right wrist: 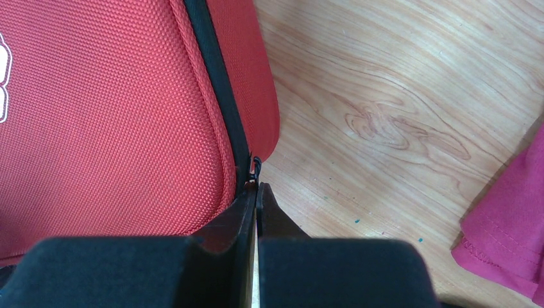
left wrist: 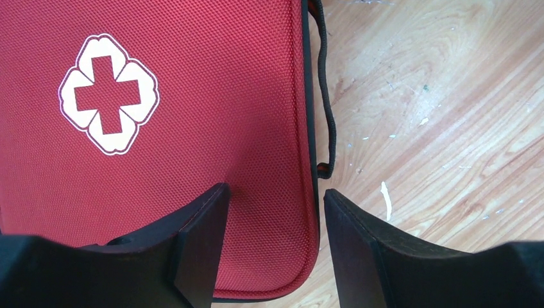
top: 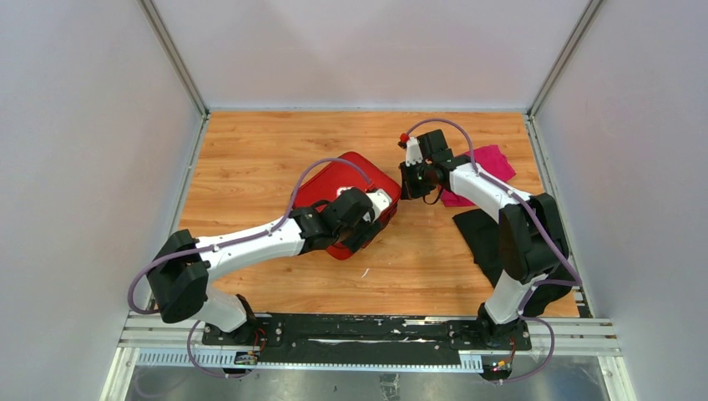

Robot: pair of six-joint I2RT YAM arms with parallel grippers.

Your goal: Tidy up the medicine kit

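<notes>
1. the medicine kit (top: 338, 177) lies flat and closed on the bench (top: 250, 159), left of centre, with the white cross (left wrist: 109, 94) on its lid facing up.
2. the left fingers (left wrist: 205, 244) are released and spread. one hangs over the red lid near a rounded corner, the other over bare wood just past the edge. nothing is between them.
3. the right fingers (right wrist: 247, 212) are clenched tight together at the kit's right-hand corner. the zip pull (right wrist: 255, 168) sits right at their tips. whether its tab is actually pinched there cannot be told.
4. the black zip (right wrist: 218, 83) looks closed along the stretch in view. a black carry cord (left wrist: 324, 96) trails along the kit's side.
5. a magenta cloth (top: 494, 163) and a black cloth (top: 480, 234) lie on the right side of the bench, apart from the kit.
6. judged step: working the zip, with the right arm at the slider and the left arm placed to steady the lid. whether this is opening or final closing is not clear.
7. the next move likely calls for a sure hold on the small tab, then a pull that follows the zip round the curved corner. the left fingers should press or hold the kit so it does not slide or lift.
</notes>
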